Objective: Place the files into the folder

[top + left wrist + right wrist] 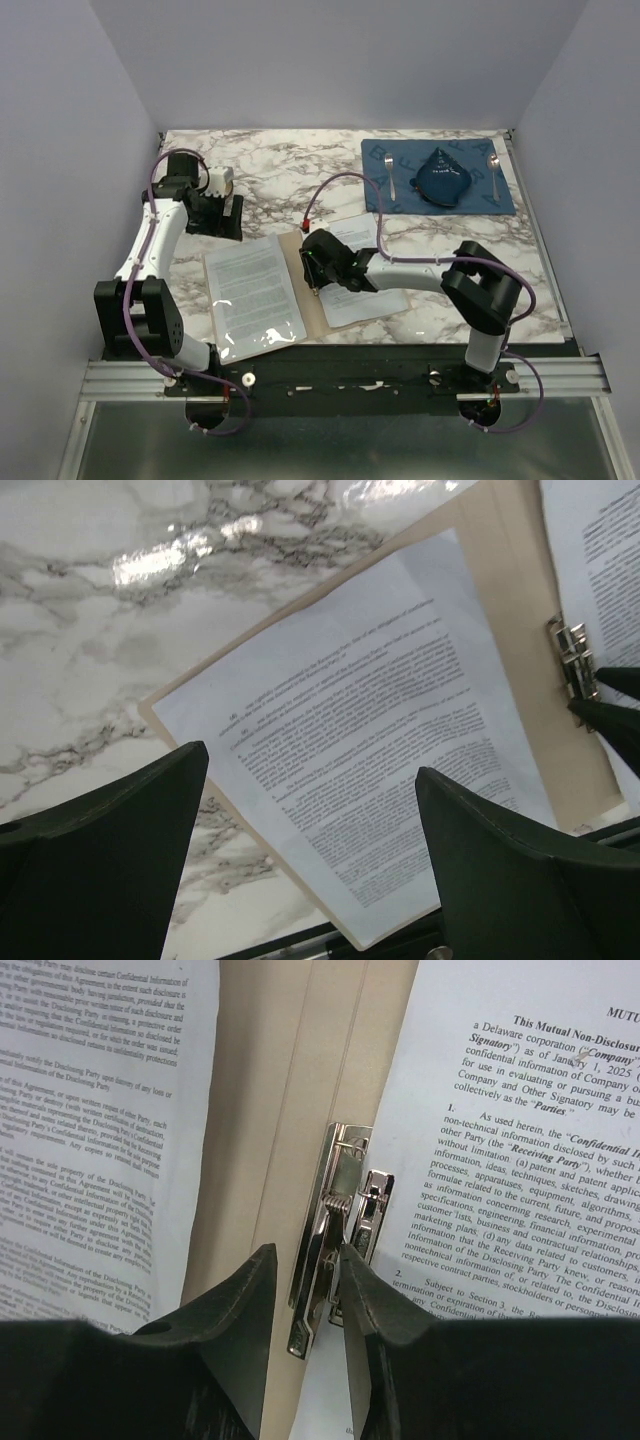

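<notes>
Support: table point(270, 165), white marble-pattern top w/ grey veins, glossy. Directly on it: (1) folder point(314, 310), tan card, open flat, near front edge, left of centre, slightly askew to that edge. (2) placemat point(400, 200), blue cloth, far right corner, approx. square to back edge, well apart from no. 1.

Both arms out, wrists tipped down!
Left arm point(150, 240) reaches far-left, left gripper point(310, 765) spread wide; right arm point(420, 272) bends toward the middle, right gripper point(306, 1252) fingers drawn narrow.
</notes>
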Action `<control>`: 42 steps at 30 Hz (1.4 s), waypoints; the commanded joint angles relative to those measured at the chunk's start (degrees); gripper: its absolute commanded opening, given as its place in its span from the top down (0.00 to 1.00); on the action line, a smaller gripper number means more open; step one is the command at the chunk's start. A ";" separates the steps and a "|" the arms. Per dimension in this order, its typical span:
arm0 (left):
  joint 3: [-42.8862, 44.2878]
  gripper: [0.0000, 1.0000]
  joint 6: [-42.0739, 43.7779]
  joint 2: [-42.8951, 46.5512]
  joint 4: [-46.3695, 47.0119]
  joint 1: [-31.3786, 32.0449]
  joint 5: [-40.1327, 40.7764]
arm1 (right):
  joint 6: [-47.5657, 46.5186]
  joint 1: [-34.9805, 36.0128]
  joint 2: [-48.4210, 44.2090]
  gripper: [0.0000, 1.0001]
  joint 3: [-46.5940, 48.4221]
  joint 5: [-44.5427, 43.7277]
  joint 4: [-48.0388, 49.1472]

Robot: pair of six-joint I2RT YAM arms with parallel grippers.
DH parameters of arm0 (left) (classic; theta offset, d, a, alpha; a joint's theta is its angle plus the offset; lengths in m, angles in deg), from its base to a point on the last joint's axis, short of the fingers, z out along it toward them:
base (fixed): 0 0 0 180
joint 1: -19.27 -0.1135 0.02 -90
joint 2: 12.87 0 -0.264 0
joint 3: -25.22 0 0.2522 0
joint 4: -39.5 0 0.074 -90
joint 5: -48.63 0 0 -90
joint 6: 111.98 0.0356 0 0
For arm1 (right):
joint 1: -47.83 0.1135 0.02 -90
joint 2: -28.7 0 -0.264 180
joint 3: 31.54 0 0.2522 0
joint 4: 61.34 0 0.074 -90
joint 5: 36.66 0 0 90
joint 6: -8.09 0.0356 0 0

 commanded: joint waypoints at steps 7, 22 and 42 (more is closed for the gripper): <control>-6.19 0.01 7.06 4.68 -1.73 -5.93 -3.14 | -3.03 0.23 3.77 0.61 5.50 -3.43 -6.33; -9.01 0.01 11.98 5.47 -2.43 -13.66 -4.37 | -1.28 0.49 7.47 0.67 10.43 -3.96 -14.07; -11.38 0.01 14.09 5.74 -2.08 -16.03 -3.93 | 7.68 1.46 16.34 0.92 20.89 -9.93 -31.91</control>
